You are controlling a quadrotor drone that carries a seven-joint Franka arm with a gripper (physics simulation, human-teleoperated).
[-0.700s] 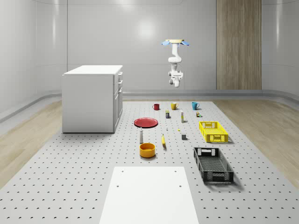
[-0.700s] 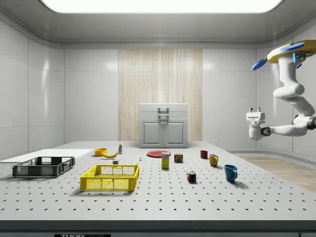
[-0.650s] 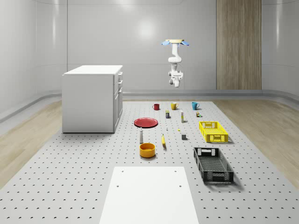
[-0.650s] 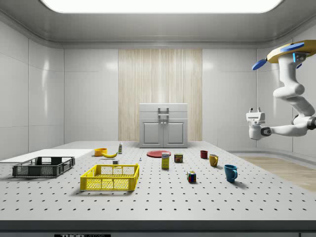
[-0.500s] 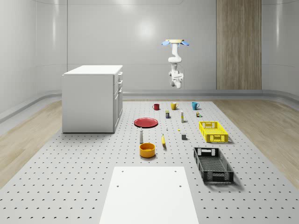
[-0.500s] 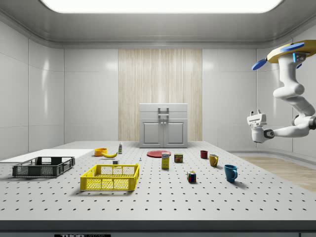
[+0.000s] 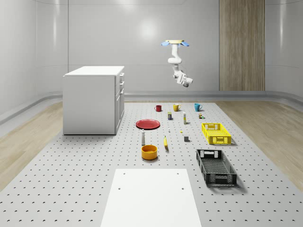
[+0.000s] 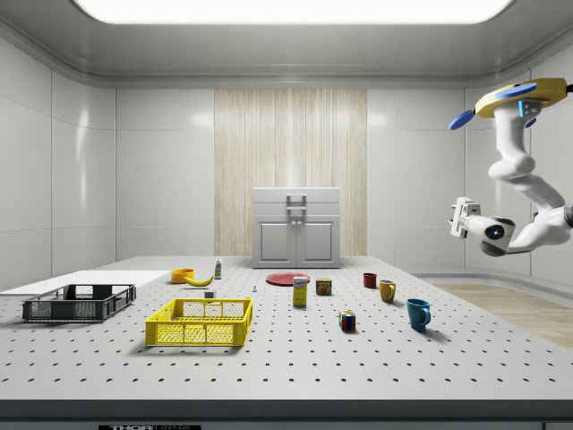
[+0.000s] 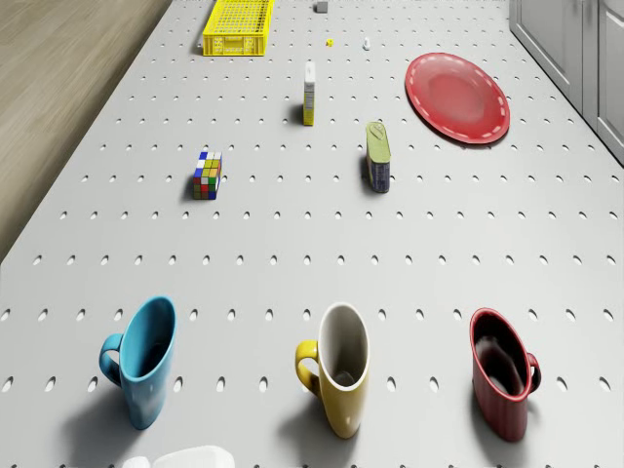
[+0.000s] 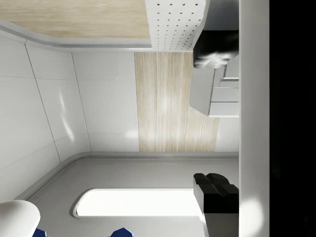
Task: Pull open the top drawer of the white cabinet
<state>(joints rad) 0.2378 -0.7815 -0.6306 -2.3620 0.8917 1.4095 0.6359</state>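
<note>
Across the perforated bench (image 7: 71, 189), your drone (image 7: 174, 43) hovers above the far mugs, well apart from the white cabinet (image 7: 92, 99); tool (image 8: 458, 218) opening: cannot tell.

The drone (image 7: 173, 43) hovers high — arm bent below, gripper (image 8: 457, 218) tilted sideways.

The cabinet (image 7: 93, 100) is set at the whole-scene view's left on the surface (image 7: 71, 179); the drone (image 7: 174, 43) is seen hovering upper centre, mugs (image 7: 176, 107) below.
</note>
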